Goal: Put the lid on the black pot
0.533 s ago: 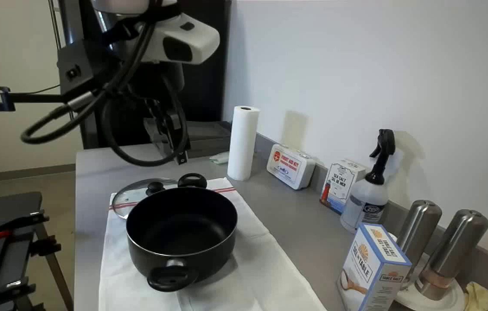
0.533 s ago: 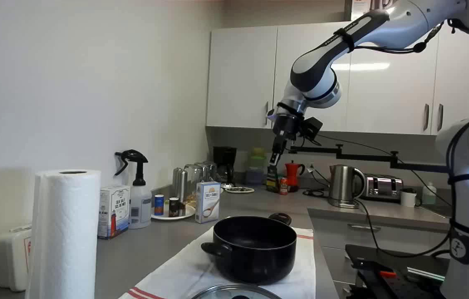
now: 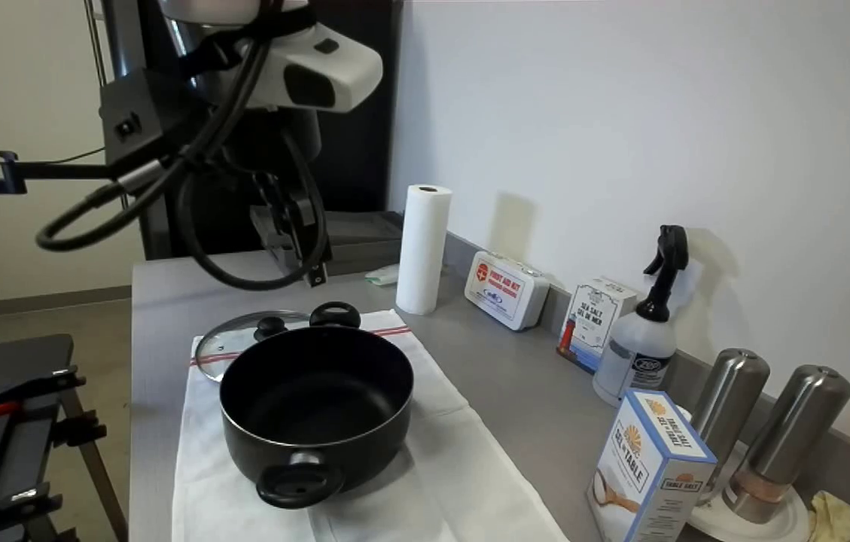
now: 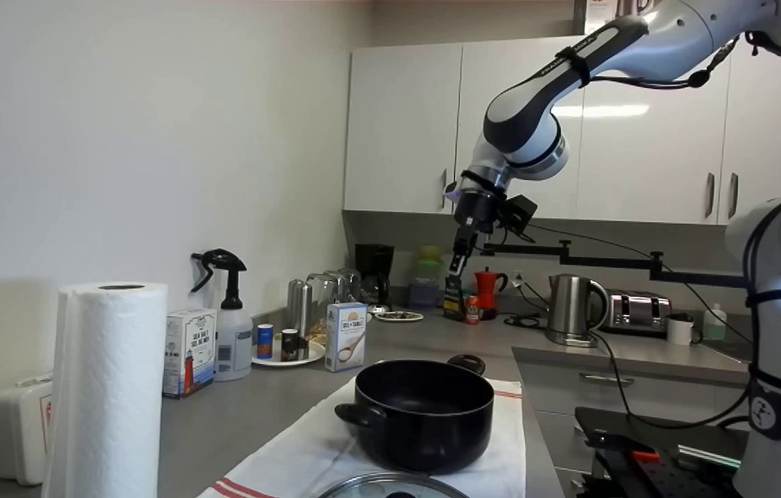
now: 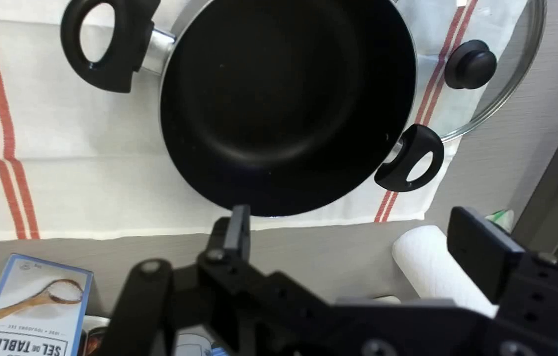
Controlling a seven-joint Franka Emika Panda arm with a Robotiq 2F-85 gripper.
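Pickup not started, I'd judge: round clear-glass lid [image 5: 470, 64] lies partly on the white red-striped cloth [image 5: 91, 193], just right of the matte-black round pot [image 5: 288, 99] in the wrist view. Next: get over the lid's black knob [image 5: 476, 68], lower, pinch. My black two-finger tool [image 5: 350, 232] hangs tilted, well above the grey bench [image 3: 477, 376], jaws spread wide, holding nothing.

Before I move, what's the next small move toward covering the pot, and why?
I'd probably shift the pincer until it sits above the black knob of the lid, without descending yet. It is open and holds nothing, the lid lies beside the uncovered black pot, and the wrist view shows the knob toward its upper right, outside the pincer's gap.
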